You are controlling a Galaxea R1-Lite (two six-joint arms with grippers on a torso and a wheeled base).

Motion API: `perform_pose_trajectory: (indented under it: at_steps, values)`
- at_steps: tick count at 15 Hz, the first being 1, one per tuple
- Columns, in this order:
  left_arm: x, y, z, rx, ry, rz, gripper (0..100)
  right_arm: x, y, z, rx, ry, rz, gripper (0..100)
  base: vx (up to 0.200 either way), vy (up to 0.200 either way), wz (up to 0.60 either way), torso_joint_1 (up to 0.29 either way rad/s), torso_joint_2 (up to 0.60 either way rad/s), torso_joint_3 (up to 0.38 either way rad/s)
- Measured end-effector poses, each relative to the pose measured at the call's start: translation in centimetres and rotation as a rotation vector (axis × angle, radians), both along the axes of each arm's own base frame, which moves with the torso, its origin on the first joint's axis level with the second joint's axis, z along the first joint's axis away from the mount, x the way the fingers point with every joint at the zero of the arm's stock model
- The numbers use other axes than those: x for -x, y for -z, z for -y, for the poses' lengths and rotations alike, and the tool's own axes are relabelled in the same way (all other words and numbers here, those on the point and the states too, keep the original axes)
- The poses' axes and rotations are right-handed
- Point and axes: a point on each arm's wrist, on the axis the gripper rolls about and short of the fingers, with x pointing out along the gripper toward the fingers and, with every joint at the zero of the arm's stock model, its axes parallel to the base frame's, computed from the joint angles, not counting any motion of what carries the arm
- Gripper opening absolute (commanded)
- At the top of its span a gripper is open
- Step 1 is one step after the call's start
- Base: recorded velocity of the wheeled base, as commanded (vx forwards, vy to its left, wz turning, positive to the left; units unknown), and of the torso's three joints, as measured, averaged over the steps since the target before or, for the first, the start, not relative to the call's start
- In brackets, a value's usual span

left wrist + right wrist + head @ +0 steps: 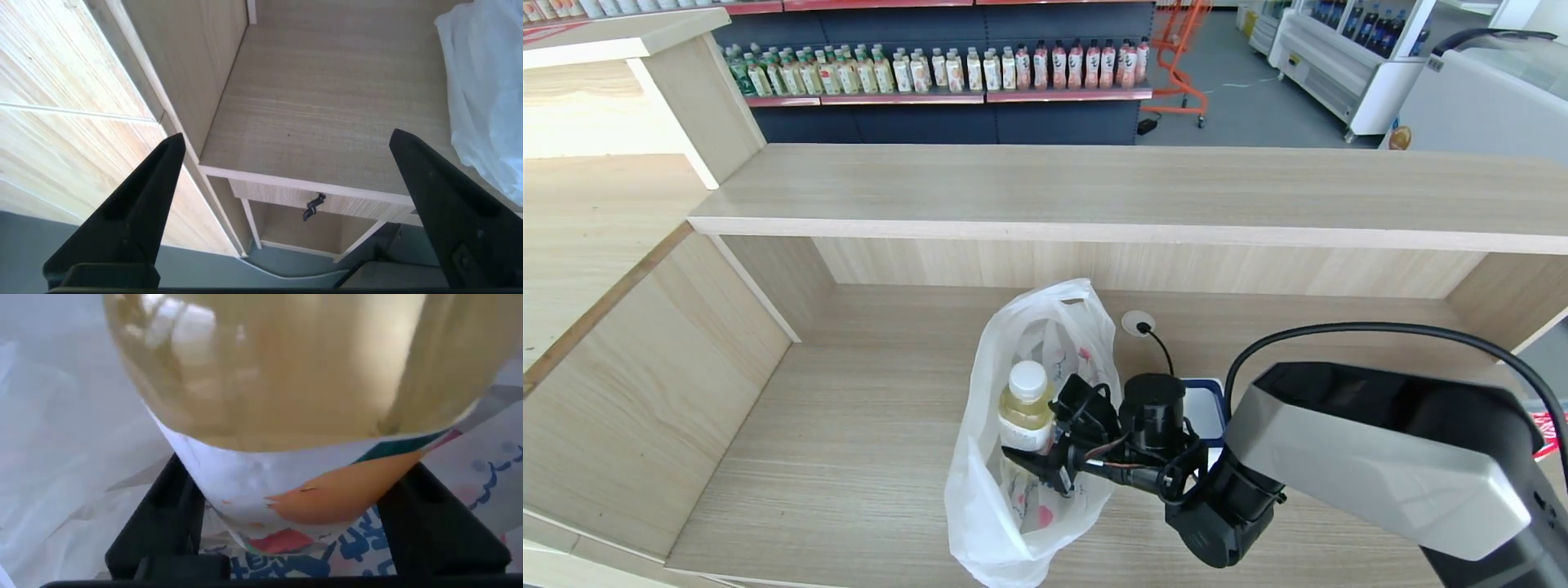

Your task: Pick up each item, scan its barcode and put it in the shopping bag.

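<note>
A white plastic shopping bag [980, 498] stands open on the lower wooden counter. My right gripper [1045, 457] is inside its mouth, opening around a bottle of yellow drink [1027, 412] with a white cap, upright. Close up, the bottle [310, 408] sits between the two black fingers [159, 527], with the bag's film [57, 416] behind it. My left gripper [286, 212] hangs open beyond the counter's near left corner, nothing between its fingers, with the bag's edge [482, 90] off to one side.
A blue-rimmed scanner pad [1205, 408] lies right of the bag, partly behind my right arm, its cable running to a grommet [1138, 323]. A raised wooden ledge [1094, 196] spans the back, and side walls [645, 392] enclose the counter [327, 106].
</note>
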Motion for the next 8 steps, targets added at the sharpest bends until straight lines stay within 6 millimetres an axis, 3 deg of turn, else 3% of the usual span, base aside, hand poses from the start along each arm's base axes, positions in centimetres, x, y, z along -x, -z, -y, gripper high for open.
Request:
perform_pose_trajectory:
  at_steps: [3, 8]
  values:
    - [0.0, 0.0, 0.0, 0.0, 0.0, 0.0, 100, -0.2, -1.2, 0.1, -0.107, 0.03, -0.157, 100, 0.0, 0.0, 0.0, 0.0, 0.0, 0.0]
    - [0.0, 0.0, 0.0, 0.0, -0.001, 0.0, 100, 0.5, -7.8, 2.1, -0.224, 0.095, -0.407, 100, 0.0, 0.0, 0.0, 0.0, 0.0, 0.0]
